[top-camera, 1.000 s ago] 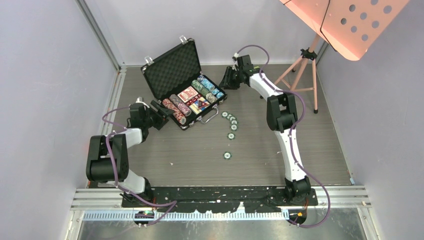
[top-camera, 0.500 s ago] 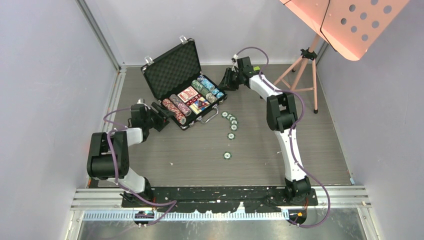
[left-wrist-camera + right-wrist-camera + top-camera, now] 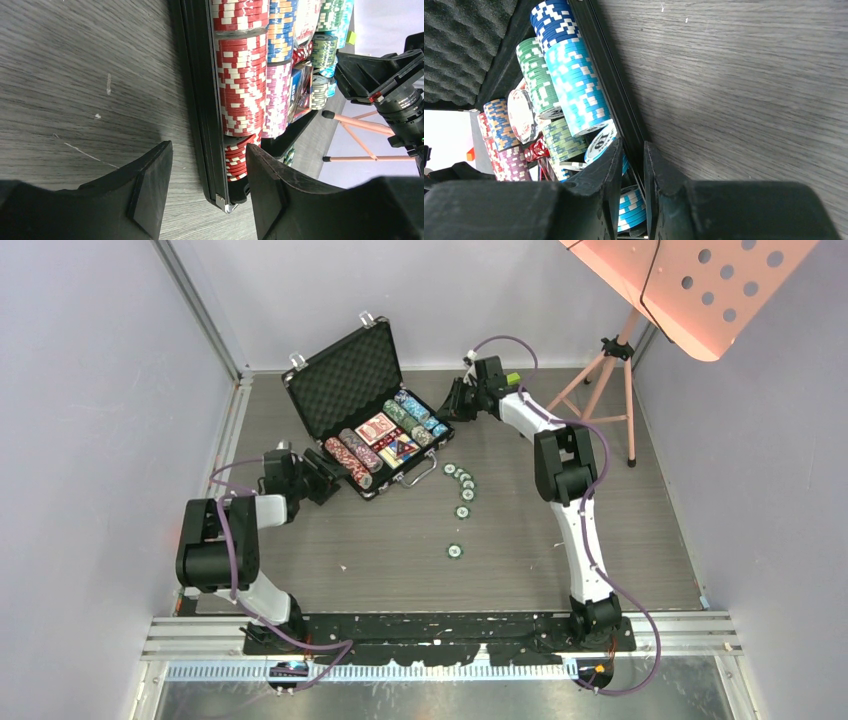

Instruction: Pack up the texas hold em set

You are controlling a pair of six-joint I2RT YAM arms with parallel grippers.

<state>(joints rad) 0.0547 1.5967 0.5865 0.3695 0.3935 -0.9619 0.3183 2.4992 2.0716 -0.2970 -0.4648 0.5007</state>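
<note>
The black briefcase [image 3: 345, 375] lies open at the back of the table, foam lid up. Its tray holds rows of striped poker chips [image 3: 385, 435] and a red-backed card deck [image 3: 377, 428]. Several loose chips [image 3: 462, 495] lie on the table to the right of its handle. My left gripper [image 3: 320, 476] [image 3: 207, 195] is open, straddling the case's near-left corner wall [image 3: 202, 100] beside the red chips [image 3: 242, 85], with a gap on both sides. My right gripper [image 3: 455, 400] [image 3: 631, 190] has its jaws drawn narrow around the case's right side wall [image 3: 609, 80], one finger inside by the light blue chips [image 3: 576, 87]. Red dice [image 3: 538, 149] show in the tray.
A pink tripod stand [image 3: 605, 380] stands at the back right, under a pink perforated panel [image 3: 690, 290]. Grey walls close in the table on the left, back and right. The arm bases sit on a black rail [image 3: 440, 625] at the near edge.
The right jaws have narrowed a good deal around the case's side wall. The left jaws have narrowed slightly and the left arm has shifted a little at the case's corner.
</note>
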